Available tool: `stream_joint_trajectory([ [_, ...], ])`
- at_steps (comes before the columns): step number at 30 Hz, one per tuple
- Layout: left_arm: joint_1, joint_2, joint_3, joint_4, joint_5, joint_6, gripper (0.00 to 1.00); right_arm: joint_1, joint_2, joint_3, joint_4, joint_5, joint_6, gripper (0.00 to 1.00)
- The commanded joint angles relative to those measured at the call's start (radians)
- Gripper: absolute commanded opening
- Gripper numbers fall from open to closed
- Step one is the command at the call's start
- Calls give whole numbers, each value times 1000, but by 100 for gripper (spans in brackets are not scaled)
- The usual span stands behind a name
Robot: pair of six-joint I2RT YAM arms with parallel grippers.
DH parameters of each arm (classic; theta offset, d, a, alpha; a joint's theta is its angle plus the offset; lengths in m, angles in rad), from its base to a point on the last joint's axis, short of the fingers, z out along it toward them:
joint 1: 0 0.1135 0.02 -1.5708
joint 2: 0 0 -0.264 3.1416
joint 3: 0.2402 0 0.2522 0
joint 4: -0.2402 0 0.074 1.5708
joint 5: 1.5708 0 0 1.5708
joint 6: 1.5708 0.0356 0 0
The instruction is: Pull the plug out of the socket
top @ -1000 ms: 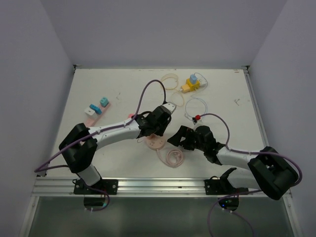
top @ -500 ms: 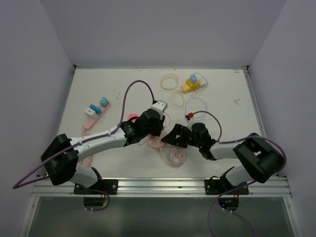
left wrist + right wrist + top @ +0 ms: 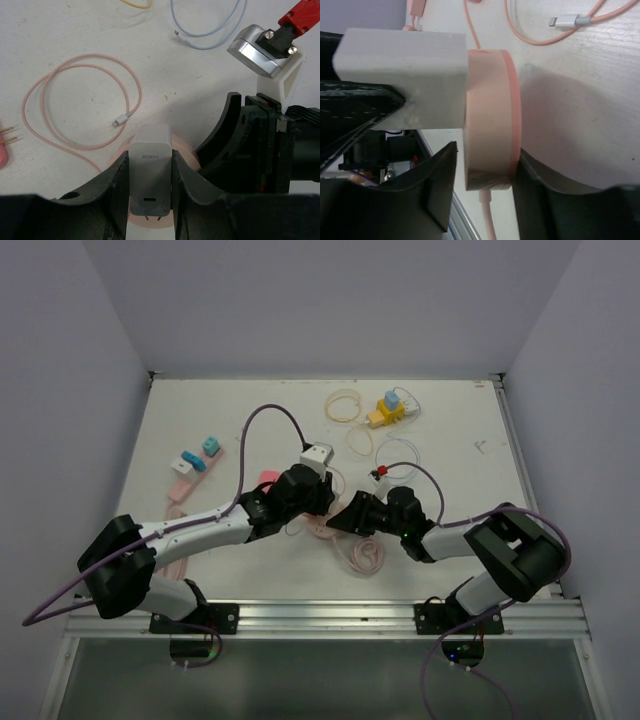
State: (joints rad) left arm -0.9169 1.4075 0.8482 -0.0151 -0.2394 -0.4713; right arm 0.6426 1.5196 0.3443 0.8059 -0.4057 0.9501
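Both my arms sit further left now; left gripper [image 3: 150, 186] clamps plug [image 3: 150, 159], right gripper [image 3: 488, 176] is closing on socket [image 3: 489, 100]. If socket slips, it lifts along.

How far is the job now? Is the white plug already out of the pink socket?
Done: the left grip is set. The left gripper is shut on the white plug, and the right gripper is still closing on the pink socket. In hand: no separation yet; in the right wrist view the plug sits flush against the socket. Left: pull the two apart.
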Motion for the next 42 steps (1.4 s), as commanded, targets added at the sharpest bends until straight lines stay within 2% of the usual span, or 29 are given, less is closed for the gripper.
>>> stream_joint_trajectory([
  [1, -2, -67, 3, 175, -8, -49, 0, 5, 20, 15, 62, -8, -1, 44],
  [2, -2, -71, -1, 178, -8, -50, 0, 5, 21, 13, 64, -5, -2, 36],
  [4, -2, -90, -14, 188, -17, -55, 0, 5, 21, 4, 58, 8, -5, 28],
  [5, -2, -96, -20, 193, -21, -55, 0, 5, 19, -1, 56, 13, -10, 18],
  [8, -2, -133, -47, 213, -40, -56, 0, 5, 16, -14, 39, 37, -17, 0],
  [25, -2, -281, -118, 247, -140, 26, 0, 3, 17, 2, -310, 212, -50, 0],
  [33, -4, -314, -121, 254, -141, 65, 0, 3, 88, 24, -358, 223, -34, 0],
  [38, -4, -321, -80, 207, -169, 80, 0, 2, 122, 36, -386, 223, -37, 0],
  [42, -2, -305, 12, 92, -231, 91, 0, 2, 134, 54, -424, 226, -48, 0],
])
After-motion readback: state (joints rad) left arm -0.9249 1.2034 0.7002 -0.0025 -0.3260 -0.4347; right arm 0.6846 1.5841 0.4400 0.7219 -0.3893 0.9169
